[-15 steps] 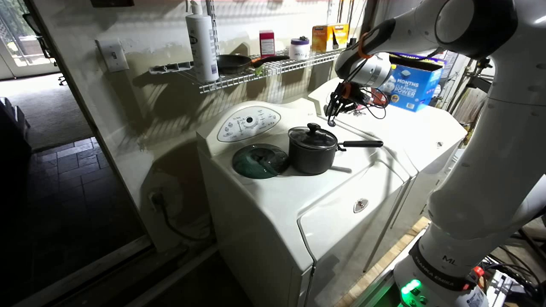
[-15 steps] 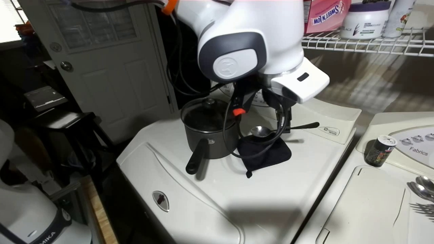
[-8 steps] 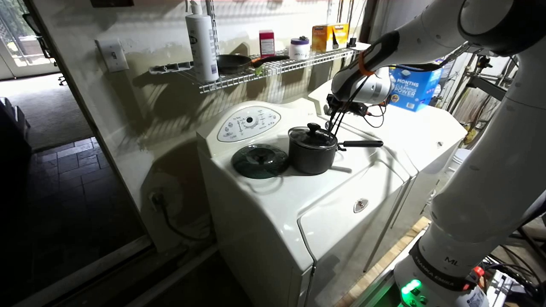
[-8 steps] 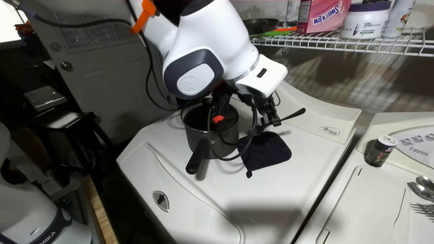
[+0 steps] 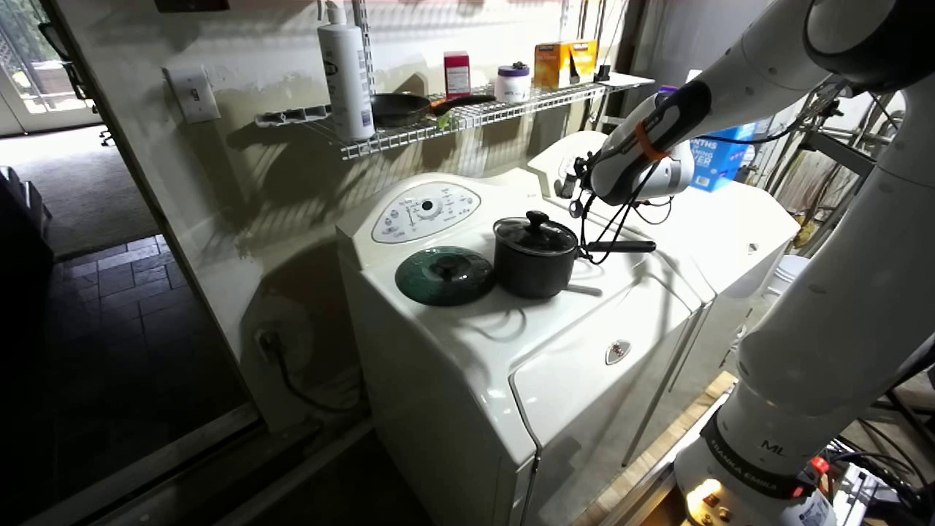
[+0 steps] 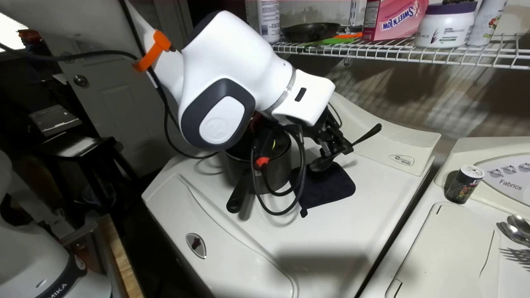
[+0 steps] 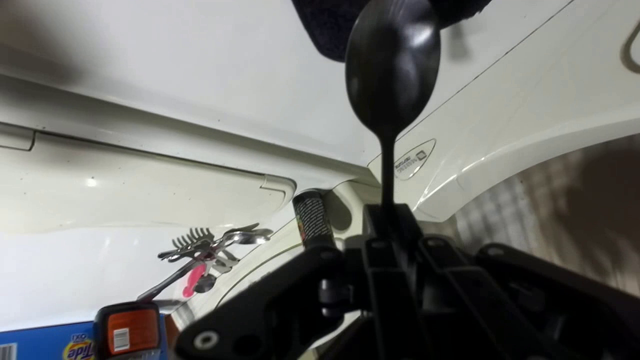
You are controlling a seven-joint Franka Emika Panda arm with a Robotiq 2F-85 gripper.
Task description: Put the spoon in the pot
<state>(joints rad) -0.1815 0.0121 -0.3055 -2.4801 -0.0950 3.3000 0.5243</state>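
Observation:
My gripper [image 6: 347,148] is shut on the spoon handle, also in the wrist view [image 7: 392,225]. The spoon [image 6: 321,164] is tilted, its dark handle end higher than its bowl. In the wrist view the spoon's bowl [image 7: 392,70] points away from the fingers. The dark grey pot [image 5: 533,272] stands on the white machine top with a black-knobbed glass lid [image 5: 537,235] on it. In an exterior view the arm hides much of the pot [image 6: 278,171]. The spoon is beside the pot, over the dark cloth [image 6: 331,188]; its exact height cannot be told.
A dark green round lid [image 5: 444,275] lies beside the pot. The pot handle [image 5: 621,247] sticks out sideways. Cables hang from the wrist in front of the pot. A can [image 6: 464,184] and loose cutlery [image 6: 515,229] are on the neighbouring machine. A wire shelf [image 6: 397,49] runs along the wall.
The wrist has swung and tilted, and the arm's hand has risen a little. The spoon has tilted, handle end up. The base light went from green to orange.

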